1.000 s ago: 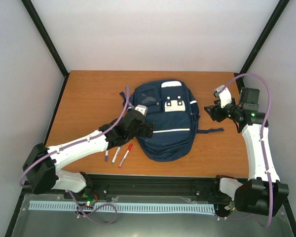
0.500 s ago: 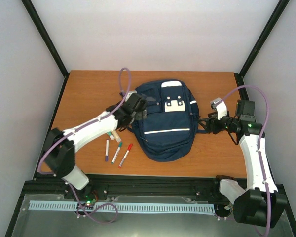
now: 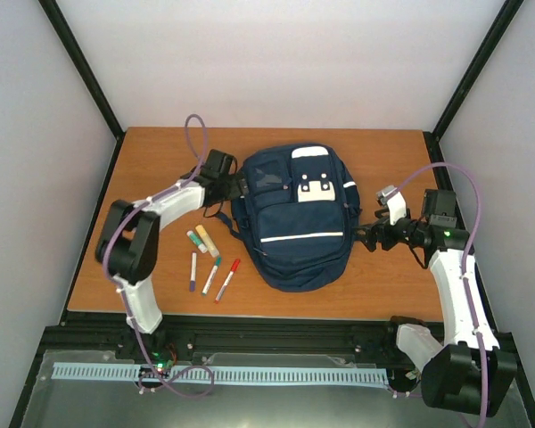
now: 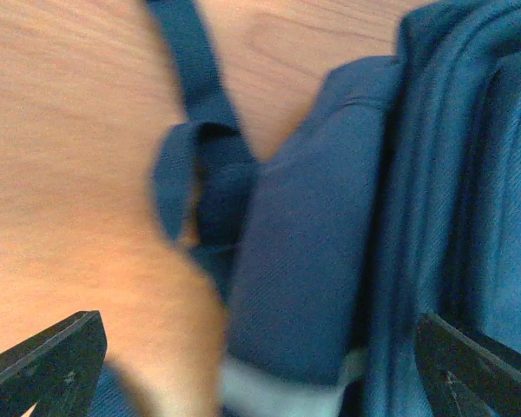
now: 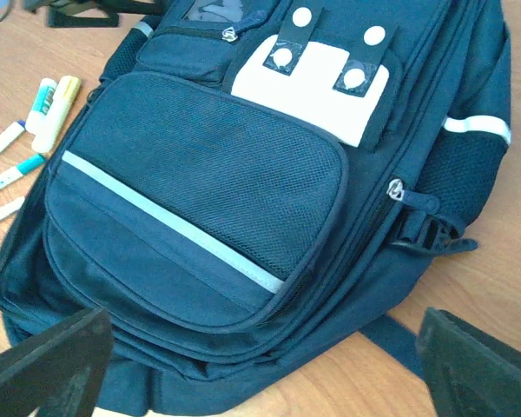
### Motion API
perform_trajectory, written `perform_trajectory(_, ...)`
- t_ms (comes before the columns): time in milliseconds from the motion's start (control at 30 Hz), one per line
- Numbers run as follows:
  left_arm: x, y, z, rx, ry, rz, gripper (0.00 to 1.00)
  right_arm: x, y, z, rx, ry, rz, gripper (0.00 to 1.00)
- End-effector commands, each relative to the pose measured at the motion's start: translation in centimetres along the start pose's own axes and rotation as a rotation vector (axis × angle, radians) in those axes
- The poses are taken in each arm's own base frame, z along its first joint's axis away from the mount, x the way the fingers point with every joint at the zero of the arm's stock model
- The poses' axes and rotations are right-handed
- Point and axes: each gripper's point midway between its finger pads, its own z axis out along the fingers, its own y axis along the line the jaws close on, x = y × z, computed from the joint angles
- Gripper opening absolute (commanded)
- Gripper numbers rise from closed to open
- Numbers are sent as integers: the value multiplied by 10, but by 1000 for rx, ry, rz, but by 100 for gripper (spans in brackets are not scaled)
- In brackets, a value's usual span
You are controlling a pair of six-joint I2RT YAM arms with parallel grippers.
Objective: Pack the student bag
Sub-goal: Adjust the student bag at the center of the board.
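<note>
Navy student bag (image 3: 294, 218) lies between left tool (image 3: 241, 185) and right tool (image 3: 367, 239); both tools' jaws apart.

The surface (image 3: 160, 169) is an orange-brown wood-grain board. The student bag (image 3: 294, 241) lies flat on it, front pockets up. One dark strap (image 3: 385, 236) trails over the wood to the bag's right. Left of the bag lie five pens. A green-capped highlighter (image 3: 197, 242) and a yellow highlighter (image 3: 208, 241) sit side by side. Level with the bag's lower end are a purple-tipped marker (image 3: 193, 272), a green-capped marker (image 3: 212, 275) and a red-capped marker (image 3: 226, 280), which is closest to the bag.
</note>
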Motion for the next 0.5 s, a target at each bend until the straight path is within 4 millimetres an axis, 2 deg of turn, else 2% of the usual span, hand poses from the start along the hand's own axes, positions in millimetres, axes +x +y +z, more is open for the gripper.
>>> perform_trajectory(0, -13, -63, 26, 214, 79, 26, 100, -6, 1, -6, 28, -38, -37, 100)
perform_trajectory(67, -11, -70, 43, 228, 110, 36, 100, -7, 1, -9, 46, -51, -50, 100)
perform_trajectory(167, -4, -92, 55, 325, 151, 41, 100, -6, -4, -11, 96, -58, -58, 100)
perform_trajectory(267, -5, -122, 59, 413, 168, 78, 100, -2, -4, -6, 72, -50, -47, 100)
perform_trajectory(367, 5, -147, 73, 444, 223, 146, 100, 1, 1, -2, 26, -36, -64, 100)
perform_trajectory(467, 17, -184, 75, 496, 249, 242, 100, 4, 0, 0, 21, -24, -62, 100)
